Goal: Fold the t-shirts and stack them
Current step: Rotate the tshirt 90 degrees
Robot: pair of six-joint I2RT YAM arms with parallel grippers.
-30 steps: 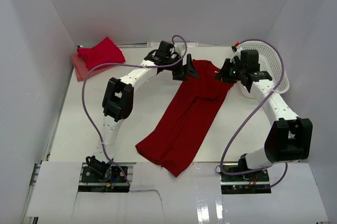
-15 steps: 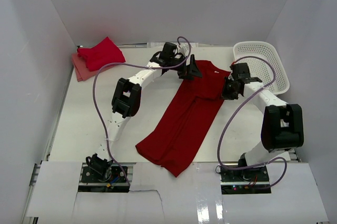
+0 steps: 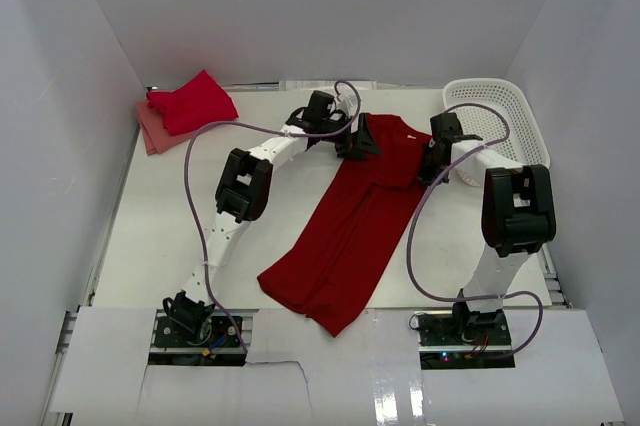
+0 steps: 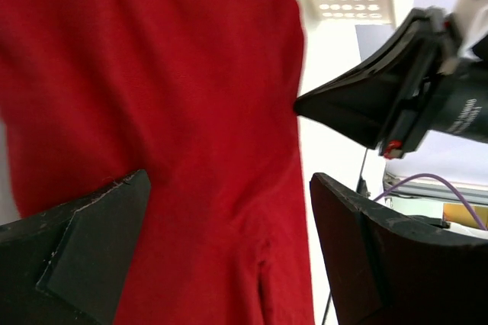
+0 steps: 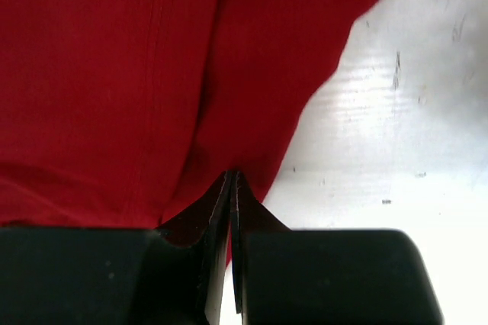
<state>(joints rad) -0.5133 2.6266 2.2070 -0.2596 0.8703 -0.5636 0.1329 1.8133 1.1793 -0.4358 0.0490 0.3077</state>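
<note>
Lying diagonally across the middle of the table (image 3: 160, 226), a dark red t-shirt (image 3: 350, 236) is spread flat-ish, collar end far and right of centre, hem end near, close to the arm bases. Looks partly folded lengthwise, with a long crease running down it.

Left gripper (image 3: 362, 138) hovers at the far left edge of that shirt, by the collar end, jaws spread wide. In the left wrist view the two fingers (image 4: 84, 256) stand well apart with red cloth below and between them, nothing held.

Right gripper (image 3: 430, 164) sits at the shirt's far right edge, at the sleeve. Jaws pressed together; in the right wrist view the tips (image 5: 231, 188) meet right at the cloth's edge where it wrinkles toward them. Cannot tell if any cloth is caught between them. Bare table to the right of the tips.

The two grippers face each other across the shirt's far end, near each other but apart.

Far left corner: a folded red t-shirt (image 3: 192, 103) rests on top of a salmon-pink t-shirt (image 3: 150, 133), which peeks out on the near left.

Far right: a white lattice basket (image 3: 520, 111), just beyond the right gripper.
</note>
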